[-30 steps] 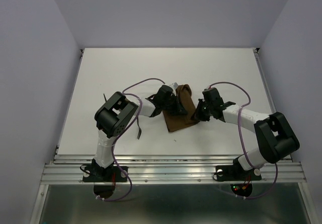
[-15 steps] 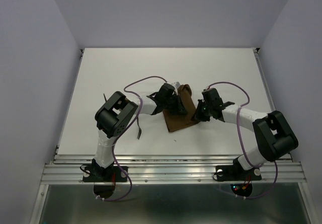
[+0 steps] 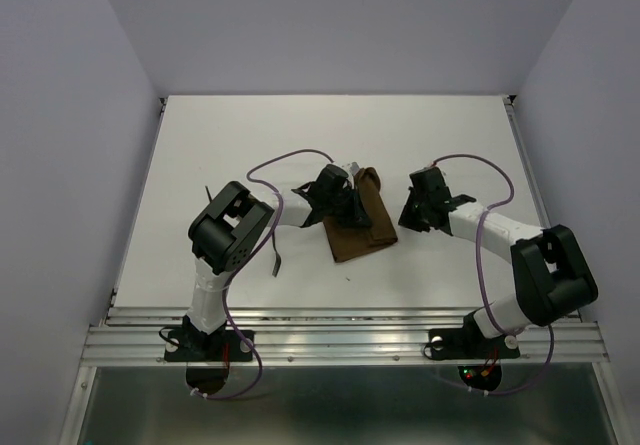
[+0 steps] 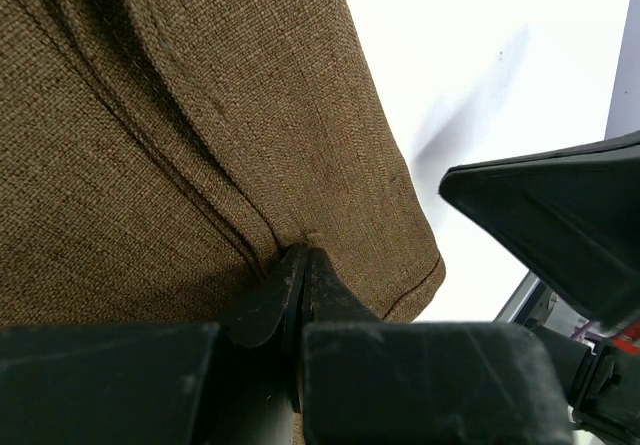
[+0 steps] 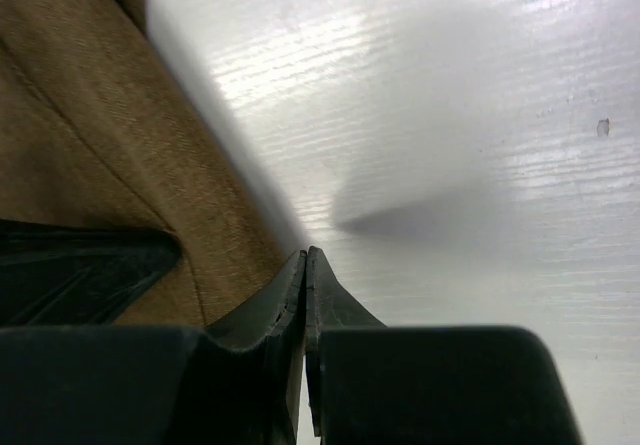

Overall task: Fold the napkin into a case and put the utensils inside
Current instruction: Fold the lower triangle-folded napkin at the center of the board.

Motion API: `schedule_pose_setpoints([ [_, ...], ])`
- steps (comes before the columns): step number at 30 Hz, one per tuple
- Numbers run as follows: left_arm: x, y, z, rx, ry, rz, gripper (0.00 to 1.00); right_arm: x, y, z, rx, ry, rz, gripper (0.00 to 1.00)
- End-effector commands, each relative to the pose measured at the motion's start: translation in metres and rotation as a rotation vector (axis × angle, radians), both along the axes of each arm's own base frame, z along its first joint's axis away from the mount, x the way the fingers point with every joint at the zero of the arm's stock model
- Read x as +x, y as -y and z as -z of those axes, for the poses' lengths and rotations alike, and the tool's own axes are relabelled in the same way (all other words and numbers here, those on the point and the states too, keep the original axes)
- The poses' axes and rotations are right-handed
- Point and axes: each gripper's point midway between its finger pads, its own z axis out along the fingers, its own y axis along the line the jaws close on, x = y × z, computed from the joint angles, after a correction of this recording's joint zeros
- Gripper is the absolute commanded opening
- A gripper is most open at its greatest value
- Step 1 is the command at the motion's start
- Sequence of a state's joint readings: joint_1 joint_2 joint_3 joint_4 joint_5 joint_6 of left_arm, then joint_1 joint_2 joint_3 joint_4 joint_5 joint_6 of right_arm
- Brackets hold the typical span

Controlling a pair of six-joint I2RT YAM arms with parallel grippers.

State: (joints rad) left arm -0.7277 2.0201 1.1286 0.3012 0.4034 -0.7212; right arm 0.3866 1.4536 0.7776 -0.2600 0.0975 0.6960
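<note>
The left arm reaches in from its base, elbow bent up near the front edge and forearm stretched toward the middle of the worktop (image 3: 250,135). Its left gripper (image 4: 300,267) is down on the folded brown napkin (image 3: 362,237), fingers pressed together and pinching a raised crease of the cloth. The right arm comes from the other side, elbow out wide and wrist angled inward. The right gripper (image 5: 305,260) hangs over bare white surface just beside the napkin's right edge, its fingers pressed together with nothing between them. The napkin lies as a broad folded rectangle, partly under the left gripper, near the centre. A thin dark utensil (image 3: 276,258) lies beside the left arm's elbow, well apart from the cloth.

A second ago the right gripper was at the napkin's right edge. It has since drawn back to the right and off the fabric, while the left has kept its place.
</note>
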Motion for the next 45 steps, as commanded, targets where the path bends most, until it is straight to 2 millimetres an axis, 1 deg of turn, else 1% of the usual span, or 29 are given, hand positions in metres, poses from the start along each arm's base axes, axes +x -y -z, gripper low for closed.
schedule_pose_setpoints([
  [1,-0.003,-0.015,0.001,0.08,0.015,0.002,0.07,0.012,0.001,-0.006,-0.039,0.005,-0.007,0.06],
  [3,-0.004,-0.014,-0.003,0.076,0.017,0.011,0.07,0.013,-0.005,-0.006,-0.022,-0.003,-0.032,0.04],
  [7,-0.004,-0.012,-0.018,0.061,0.039,0.032,0.07,0.015,-0.008,-0.004,-0.015,-0.004,-0.041,0.03],
  [9,-0.004,-0.014,-0.025,0.061,0.053,0.038,0.07,0.016,-0.007,-0.006,-0.015,0.006,-0.038,0.03],
  [13,-0.003,-0.013,-0.03,0.065,0.068,0.052,0.07,0.016,-0.011,-0.012,0.005,0.024,-0.049,0.03],
  [16,-0.003,-0.012,-0.027,0.071,0.06,0.061,0.07,0.017,-0.023,-0.024,0.075,0.071,-0.089,0.02],
  [17,-0.004,-0.012,-0.025,0.071,0.057,0.065,0.07,0.021,-0.029,-0.031,0.107,0.11,-0.101,0.03],
  [18,-0.005,-0.012,-0.023,0.074,0.052,0.068,0.07,0.018,-0.037,-0.036,0.151,0.116,-0.135,0.02],
  [21,-0.006,-0.014,-0.012,0.09,0.034,0.069,0.07,0.021,-0.05,-0.044,0.208,0.138,-0.177,0.02],
  [22,-0.007,-0.015,-0.009,0.096,0.028,0.07,0.07,0.024,-0.053,-0.043,0.221,0.143,-0.184,0.03],
  [24,-0.009,-0.016,-0.005,0.103,0.021,0.071,0.07,0.026,-0.058,-0.038,0.239,0.133,-0.195,0.02],
  [26,-0.01,-0.017,-0.003,0.107,0.018,0.073,0.06,0.03,-0.063,-0.03,0.242,0.107,-0.2,0.02],
  [28,-0.009,-0.017,-0.001,0.11,0.016,0.072,0.06,0.029,-0.067,-0.023,0.254,0.074,-0.216,0.02],
  [29,-0.009,-0.018,-0.001,0.11,0.014,0.071,0.06,0.027,-0.067,-0.012,0.247,0.038,-0.215,0.01],
  [31,-0.009,-0.017,-0.001,0.106,0.014,0.075,0.06,0.023,-0.063,0.002,0.216,-0.017,-0.202,0.01],
  [32,-0.009,-0.017,-0.002,0.105,0.015,0.077,0.06,0.02,-0.061,0.013,0.204,-0.05,-0.199,0.01],
  [34,-0.008,-0.016,-0.005,0.103,0.021,0.078,0.06,0.014,-0.061,0.023,0.188,-0.079,-0.197,0.01],
  [36,-0.008,-0.015,-0.008,0.103,0.027,0.082,0.07,0.011,-0.052,0.036,0.147,-0.103,-0.165,0.01],
  [39,-0.006,-0.016,-0.02,0.103,0.047,0.085,0.07,0.009,-0.043,0.044,0.108,-0.119,-0.128,0.01],
  [40,-0.006,-0.016,-0.029,0.094,0.062,0.088,0.07,0.009,-0.042,0.044,0.104,-0.114,-0.122,0.01],
  [44,-0.009,-0.023,-0.048,0.109,0.1,0.098,0.09,0.012,-0.036,0.041,0.076,-0.1,-0.1,0.01],
  [45,-0.009,-0.025,-0.046,0.121,0.101,0.097,0.09,0.013,-0.035,0.039,0.074,-0.097,-0.098,0.01],
])
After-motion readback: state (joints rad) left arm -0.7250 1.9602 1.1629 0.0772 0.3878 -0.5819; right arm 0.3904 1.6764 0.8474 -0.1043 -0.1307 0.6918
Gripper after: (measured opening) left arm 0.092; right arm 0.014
